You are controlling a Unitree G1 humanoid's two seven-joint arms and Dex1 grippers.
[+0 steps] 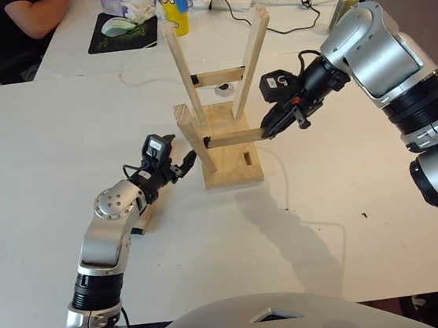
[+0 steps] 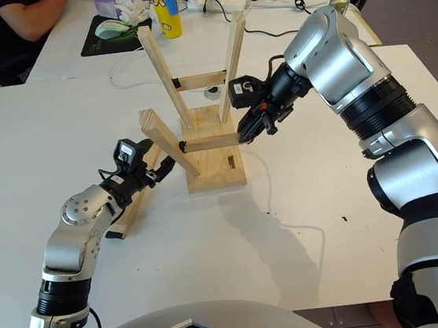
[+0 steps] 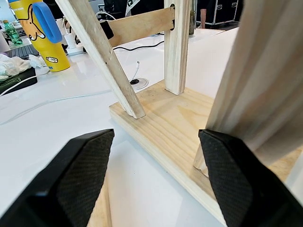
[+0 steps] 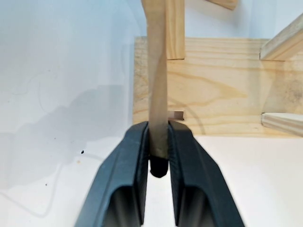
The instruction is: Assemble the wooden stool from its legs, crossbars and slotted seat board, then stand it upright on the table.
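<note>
An office: white desks (image 1: 65, 63), a mouse pad (image 1: 139, 35) and a yellow bottle (image 1: 175, 7).

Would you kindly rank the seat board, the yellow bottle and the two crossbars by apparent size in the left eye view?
1. Seat board.
2. Yellow bottle, cut off by the picture's edge and farther away.
3. The crossbar in the right gripper and the far crossbar look alike; unranked.

Just ahead of the left gripper's (image 1: 188, 162) spread fingers, the tilted leg (image 1: 193, 137) and seat board (image 1: 234, 172) block the way. Bare table (image 1: 51, 151) lies open behind it. The right gripper (image 1: 267, 131), clamped on the crossbar (image 1: 236, 137), has a long leg (image 1: 253, 61) just beside it.
</note>
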